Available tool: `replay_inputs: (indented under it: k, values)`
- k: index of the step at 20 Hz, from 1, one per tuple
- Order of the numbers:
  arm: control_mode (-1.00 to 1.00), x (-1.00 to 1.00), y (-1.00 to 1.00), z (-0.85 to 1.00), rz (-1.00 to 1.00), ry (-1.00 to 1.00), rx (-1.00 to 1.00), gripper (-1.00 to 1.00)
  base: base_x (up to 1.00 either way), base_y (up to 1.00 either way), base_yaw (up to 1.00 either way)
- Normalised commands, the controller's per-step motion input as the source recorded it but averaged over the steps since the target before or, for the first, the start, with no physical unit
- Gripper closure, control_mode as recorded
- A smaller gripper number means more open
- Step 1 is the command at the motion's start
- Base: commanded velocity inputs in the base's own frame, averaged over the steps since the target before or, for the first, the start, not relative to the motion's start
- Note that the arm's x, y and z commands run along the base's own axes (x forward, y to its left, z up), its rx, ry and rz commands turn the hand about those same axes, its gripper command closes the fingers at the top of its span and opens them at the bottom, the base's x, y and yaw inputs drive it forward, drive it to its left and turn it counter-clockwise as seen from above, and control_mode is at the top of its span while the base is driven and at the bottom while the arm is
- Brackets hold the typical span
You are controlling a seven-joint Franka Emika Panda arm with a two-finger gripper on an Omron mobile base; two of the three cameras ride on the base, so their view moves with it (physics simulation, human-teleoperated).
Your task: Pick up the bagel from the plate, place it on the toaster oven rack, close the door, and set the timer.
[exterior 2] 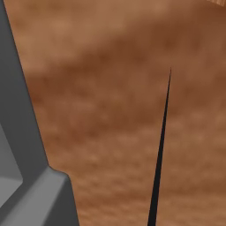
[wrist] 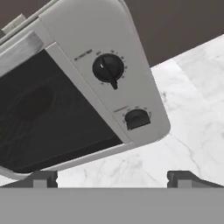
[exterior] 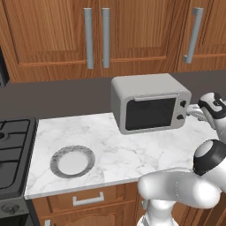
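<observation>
Bagel no longer lying on the plate (exterior: pixel 72 161); through the shut door (wrist: pixel 48 118) of the toaster oven (exterior: pixel 148 102) I am seeing a dim ring shape, probably it, on the rack. Only the timer seems left. My gripper (wrist: pixel 112 177) is hovering before the oven's knobs (wrist: pixel 108 69), jaws spread wide, holding and touching nothing.

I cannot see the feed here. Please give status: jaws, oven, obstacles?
Jaws open, empty, facing the knobs. Toaster oven door shut. Plate bare. Nothing blocking.
</observation>
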Motion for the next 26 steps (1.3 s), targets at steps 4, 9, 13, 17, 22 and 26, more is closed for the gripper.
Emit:
replay_inputs:
  k: [4, 9, 13, 17, 22, 26]
  values:
    - [-1.0, 0.02, -0.09, 0.11, 0.01, -0.05, 0.05, -1.0, 0.0, 0.0, 0.0]
    - [-1.0, 0.0, 0.0, 0.24, 0.0, -0.04, 0.01, -1.0, 0.0, 0.0, 0.0]
    - [-1.0, 0.03, 0.01, 0.19, 0.0, -0.08, 0.0, -1.0, 0.0, 0.0, 0.0]
    - [-1.0, 0.08, 0.0, 0.05, 0.0, -0.05, 0.0, -1.0, 0.0, 0.0, 0.0]
    - [-1.0, 0.09, 0.0, 0.01, 0.0, -0.04, 0.0, -1.0, 0.0, 0.0, 0.0]
    - [-1.0, 0.08, -0.06, 0.07, 0.0, -0.07, 0.03, -1.0, 0.0, 0.0, 0.0]
